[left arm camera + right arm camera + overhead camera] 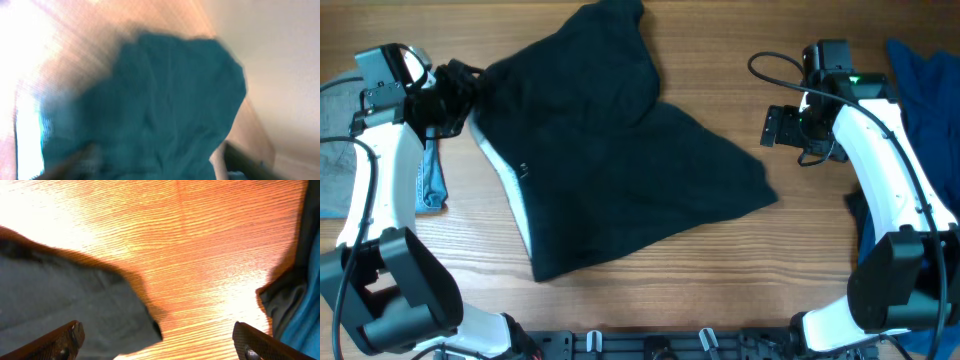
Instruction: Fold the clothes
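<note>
Gaping beside the black shirt [620, 150], left tool [468, 85]; right tool [770, 127] also apart

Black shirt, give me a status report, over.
Left end effector at corner of black shirt, grip unclear. Right end effector open, off the cloth. Shirt spread rumpled, unfolded. Nothing blocking.

1. A wood-grain bench [720, 60] carries everything.
2. A black shirt [610, 160] lies spread and rumpled across its middle.
3. A grey garment [335, 150] and a light blue piece [432, 180] lie at the left edge.
4. A royal blue garment [930, 90] lies at the right edge.
</note>
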{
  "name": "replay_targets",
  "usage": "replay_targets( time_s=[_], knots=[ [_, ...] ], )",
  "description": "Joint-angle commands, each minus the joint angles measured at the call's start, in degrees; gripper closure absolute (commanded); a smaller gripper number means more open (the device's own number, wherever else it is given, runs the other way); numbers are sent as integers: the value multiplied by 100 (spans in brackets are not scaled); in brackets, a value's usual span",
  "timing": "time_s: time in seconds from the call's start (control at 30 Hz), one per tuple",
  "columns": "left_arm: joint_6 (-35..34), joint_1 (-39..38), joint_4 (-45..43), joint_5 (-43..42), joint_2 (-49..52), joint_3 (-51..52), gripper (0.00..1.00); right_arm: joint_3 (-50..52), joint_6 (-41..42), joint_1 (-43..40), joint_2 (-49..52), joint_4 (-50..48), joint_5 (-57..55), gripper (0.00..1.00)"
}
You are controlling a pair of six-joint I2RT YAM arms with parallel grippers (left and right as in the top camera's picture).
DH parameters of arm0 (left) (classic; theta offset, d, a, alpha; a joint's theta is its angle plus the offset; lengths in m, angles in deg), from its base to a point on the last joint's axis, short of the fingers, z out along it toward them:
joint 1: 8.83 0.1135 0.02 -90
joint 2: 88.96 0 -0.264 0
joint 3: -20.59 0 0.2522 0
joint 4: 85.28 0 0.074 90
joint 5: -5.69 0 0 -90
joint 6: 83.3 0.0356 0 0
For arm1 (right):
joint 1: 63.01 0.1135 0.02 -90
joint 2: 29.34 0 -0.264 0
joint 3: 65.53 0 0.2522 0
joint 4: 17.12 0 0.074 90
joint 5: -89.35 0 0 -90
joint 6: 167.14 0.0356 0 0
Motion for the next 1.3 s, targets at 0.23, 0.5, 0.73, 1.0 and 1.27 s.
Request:
replay_targets(
  time_s=[0.23,0.5,0.73,1.0,1.27],
  knots=[
    [129,-874,3307,831,-11,256,0,-7,-35,-15,20,205,1139,0],
    [-72,-1910,3775,890,-11,1246,0,949,11,-13,20,234,1939,0],
    [-376,-2424,3873,780,-11,1928,0,2175,151,-13,20,-907,2312,12],
    [-573,-3095,4000,787,-11,1954,0,3027,929,-13,20,-2140,1718,40],
    [-1049,-3908,4009,787,-11,1954,0,3141,907,-15,20,-1635,2216,13]
  ],
)
